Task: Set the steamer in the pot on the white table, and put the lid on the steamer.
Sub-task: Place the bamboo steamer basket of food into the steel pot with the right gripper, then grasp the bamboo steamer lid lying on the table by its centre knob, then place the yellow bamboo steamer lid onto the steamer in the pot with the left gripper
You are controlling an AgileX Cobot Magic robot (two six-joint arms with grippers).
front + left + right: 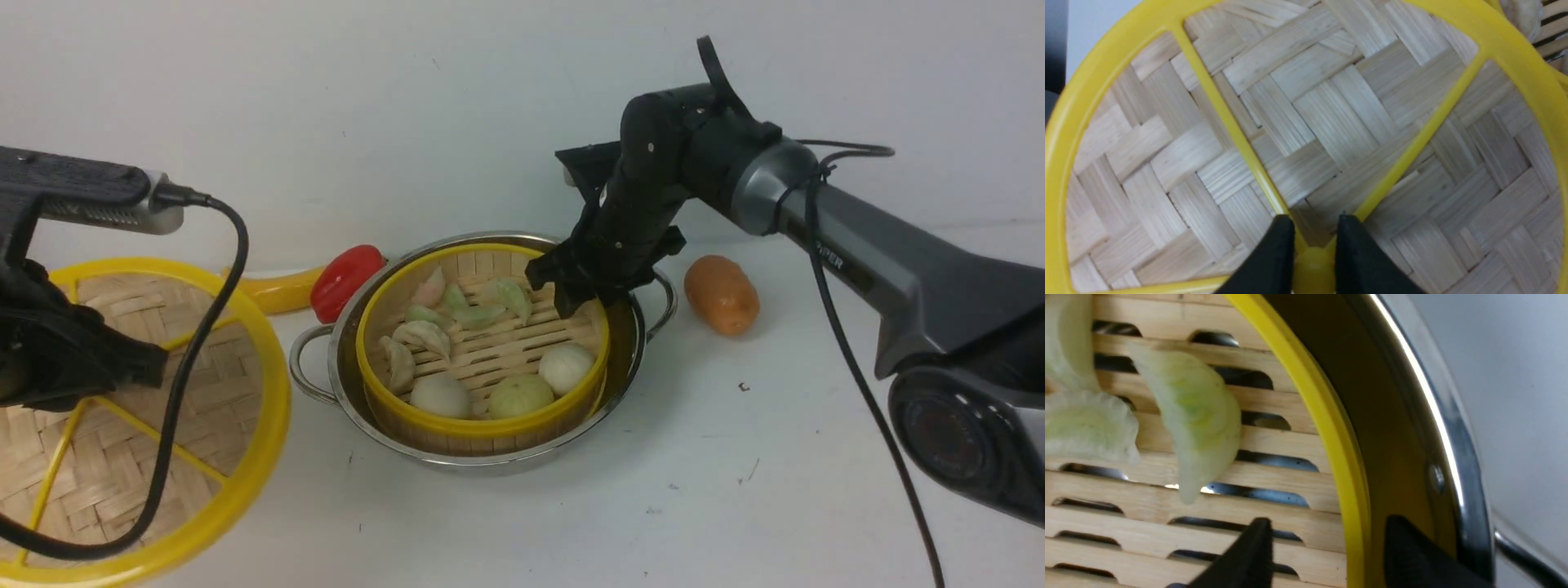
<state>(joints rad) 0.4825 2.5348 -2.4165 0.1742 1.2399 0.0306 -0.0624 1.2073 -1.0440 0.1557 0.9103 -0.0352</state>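
Steamer [490, 347] sits inside the pot [522, 459], about mid-bench [735, 457], toy dumplings and buns on its slatted floor. From this, the first step looks done and the lid is the step in hand.

Lid [1331, 122] is at the robot's left, apart from the pot, rim near the pot's left handle in the front view. It is off the bench.

Left gripper [1314, 222] is closed down on the lid's central yellow knob, a fingertip on each side where the spokes meet.

Right gripper [1329, 522] is parted wide across the steamer's far-right rim. One finger hangs over the slats and the other sits in the gap between steamer wall and pot wall, with space either side of the rim, so it is holding nothing.

Key relation: the steamer lies to the right of the lid, so the left arm carries it rightward and then down. The lid is round, so there is no long axis to line up, only knob over basket centre and the disc level.

Risk: the right gripper is in the lid's landing area and likely has to clear first.

Red pepper [347, 278] and an orange vegetable [721, 294] lie beside the pot, not in play.
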